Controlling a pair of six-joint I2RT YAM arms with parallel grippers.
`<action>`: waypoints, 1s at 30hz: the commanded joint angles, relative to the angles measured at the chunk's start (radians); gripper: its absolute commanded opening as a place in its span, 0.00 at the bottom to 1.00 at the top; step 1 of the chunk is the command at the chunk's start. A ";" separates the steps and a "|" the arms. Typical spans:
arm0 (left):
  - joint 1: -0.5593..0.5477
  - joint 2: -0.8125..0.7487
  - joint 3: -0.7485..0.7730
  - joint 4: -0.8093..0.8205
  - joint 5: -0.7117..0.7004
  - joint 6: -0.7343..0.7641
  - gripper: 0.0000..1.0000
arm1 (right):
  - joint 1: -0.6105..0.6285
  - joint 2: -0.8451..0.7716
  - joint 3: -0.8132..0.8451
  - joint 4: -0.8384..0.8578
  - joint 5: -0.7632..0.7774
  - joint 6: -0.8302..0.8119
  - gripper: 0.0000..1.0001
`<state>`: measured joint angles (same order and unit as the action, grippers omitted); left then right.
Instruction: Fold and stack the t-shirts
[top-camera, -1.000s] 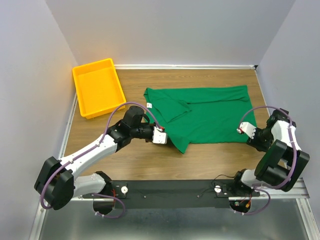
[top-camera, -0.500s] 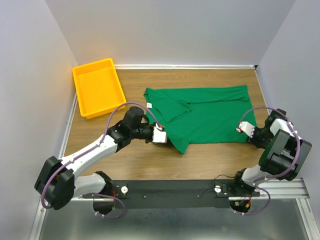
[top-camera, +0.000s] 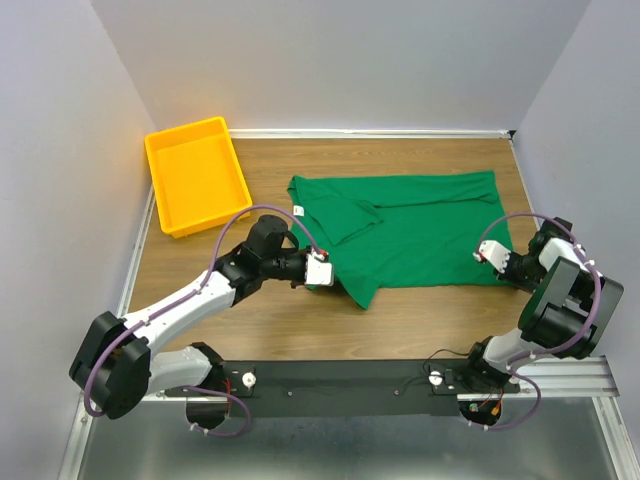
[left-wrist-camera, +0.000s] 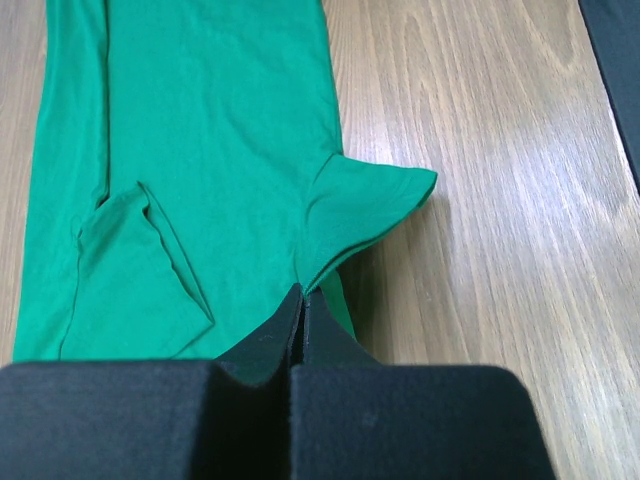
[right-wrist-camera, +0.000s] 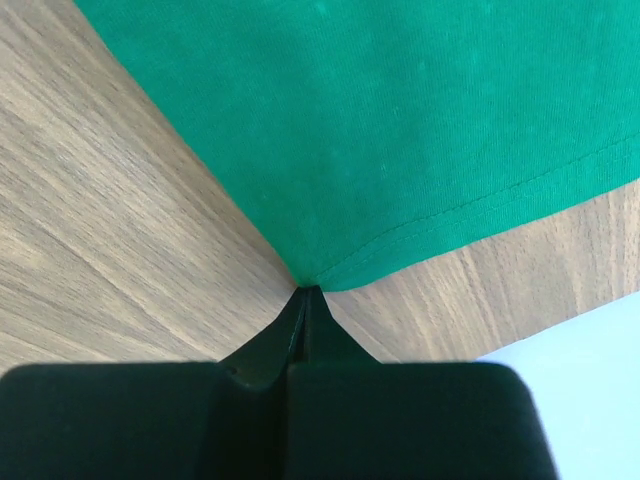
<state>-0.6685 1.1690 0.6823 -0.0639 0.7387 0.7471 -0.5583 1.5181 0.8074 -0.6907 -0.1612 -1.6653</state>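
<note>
The dark green t-shirt (top-camera: 420, 225) lies spread flat across the middle of the wooden table, with its white neck tag (top-camera: 298, 210) at the left end. One sleeve is folded in over the body. My left gripper (top-camera: 325, 272) is shut on the shirt's near-left edge, beside the pointed sleeve (left-wrist-camera: 365, 205). The cloth (left-wrist-camera: 200, 150) runs right into its closed tips (left-wrist-camera: 303, 292). My right gripper (top-camera: 490, 255) is shut on the near-right hem corner. In the right wrist view the stitched hem (right-wrist-camera: 400, 130) gathers to a point at the closed jaws (right-wrist-camera: 306, 290).
An empty yellow tray (top-camera: 197, 175) stands at the back left of the table. Pale walls close in the table on the left, back and right. The black base rail (top-camera: 400, 380) runs along the near edge.
My right gripper has closed its jaws on the shirt's hem corner; it stood open a second ago. The left arm has barely shifted and keeps its grip.
</note>
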 joint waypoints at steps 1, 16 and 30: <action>0.009 -0.003 -0.018 0.044 0.041 -0.028 0.00 | -0.006 0.013 -0.008 0.000 -0.058 0.033 0.01; 0.086 -0.046 -0.035 0.095 0.093 -0.055 0.00 | -0.006 -0.019 0.185 -0.205 -0.138 0.027 0.01; 0.156 -0.019 -0.018 0.147 0.137 -0.081 0.00 | -0.006 0.065 0.315 -0.230 -0.204 0.142 0.01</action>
<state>-0.5278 1.1431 0.6575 0.0467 0.8242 0.6792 -0.5583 1.5570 1.0748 -0.8886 -0.3050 -1.5707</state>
